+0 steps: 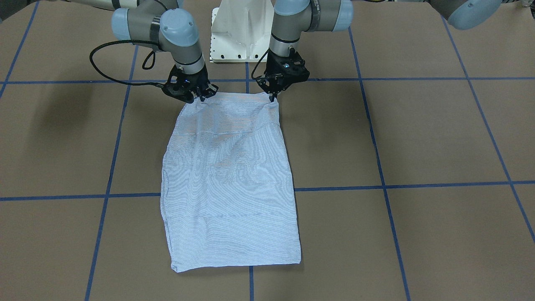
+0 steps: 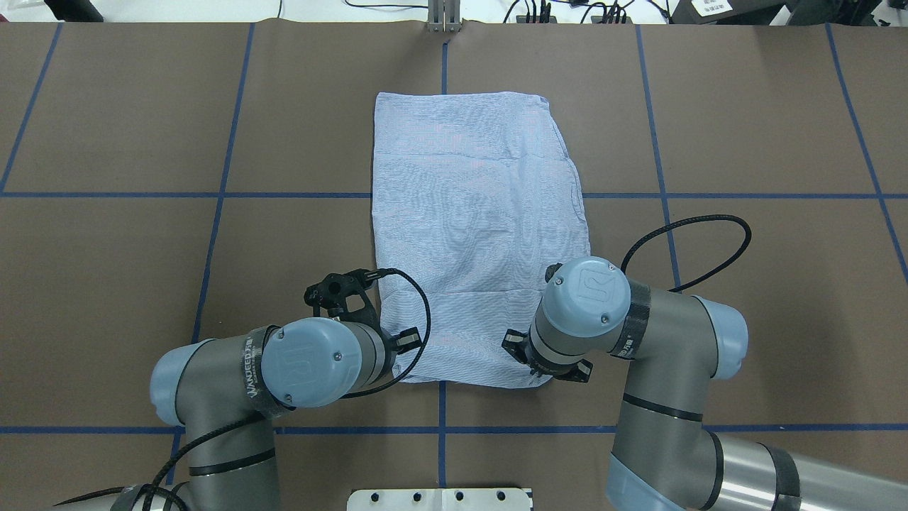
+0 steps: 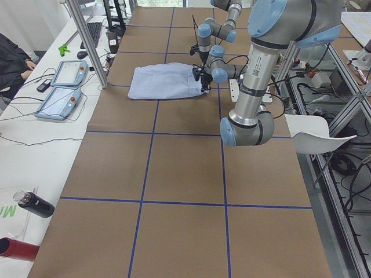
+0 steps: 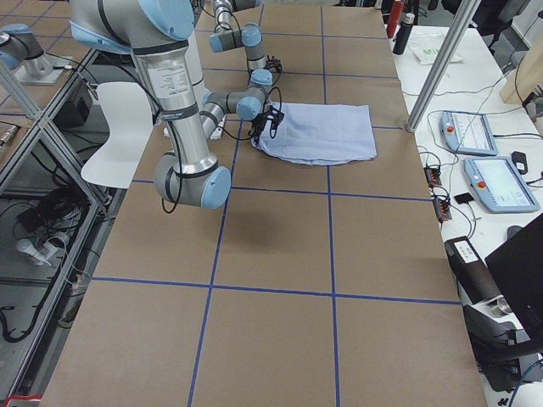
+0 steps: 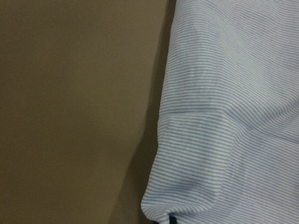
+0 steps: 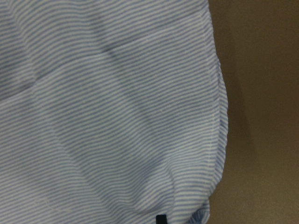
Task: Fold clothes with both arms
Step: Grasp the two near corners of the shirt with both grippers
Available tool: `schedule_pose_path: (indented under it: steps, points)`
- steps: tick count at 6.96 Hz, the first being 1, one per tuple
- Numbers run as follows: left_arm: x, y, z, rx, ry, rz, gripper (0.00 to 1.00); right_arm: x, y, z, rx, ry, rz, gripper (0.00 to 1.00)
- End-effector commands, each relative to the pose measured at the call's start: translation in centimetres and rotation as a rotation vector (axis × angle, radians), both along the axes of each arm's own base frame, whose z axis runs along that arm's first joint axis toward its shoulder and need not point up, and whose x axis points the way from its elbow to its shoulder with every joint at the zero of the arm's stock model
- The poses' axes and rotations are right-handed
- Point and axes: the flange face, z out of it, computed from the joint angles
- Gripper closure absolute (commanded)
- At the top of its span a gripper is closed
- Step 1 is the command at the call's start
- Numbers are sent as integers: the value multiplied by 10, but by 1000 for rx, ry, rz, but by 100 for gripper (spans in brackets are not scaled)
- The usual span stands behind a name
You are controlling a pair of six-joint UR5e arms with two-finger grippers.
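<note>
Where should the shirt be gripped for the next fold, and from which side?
Probably best to take the shirt by the two corners of its short edge nearest the robot, coming from above. It lies flat on the table as a long rectangle, so those corners are free to pinch and carry over. The left gripper and right gripper sit at them.

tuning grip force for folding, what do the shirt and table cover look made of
The shirt: thin woven cloth, probably cotton or a blend, matte; fine blue-and-white stripes, soft creases, stitched hem. The table cover: looks like brown paper or card, matte and flat, no sheen; cannot be sure.
</note>
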Motion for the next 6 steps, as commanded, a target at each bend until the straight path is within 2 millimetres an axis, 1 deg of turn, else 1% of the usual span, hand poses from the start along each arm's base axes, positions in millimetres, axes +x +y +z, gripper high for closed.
schedule_pose_path:
  steps: [1,3,4,5,6]
  points:
    - [-2,-4,0,0,-1,-6,100,1,-2,-4,-44,-2,55,100]
    - [-7,-1,-8,-1,19,3,100,11,1,-14,-42,-30,36,100]
    - [-16,6,-20,5,50,10,100,21,6,-22,-47,-57,23,100]
    - [-26,20,-33,-7,88,53,100,37,14,-26,-50,-80,11,100]
    - [-36,29,-42,-36,91,98,100,54,26,-27,-67,-102,-18,100]
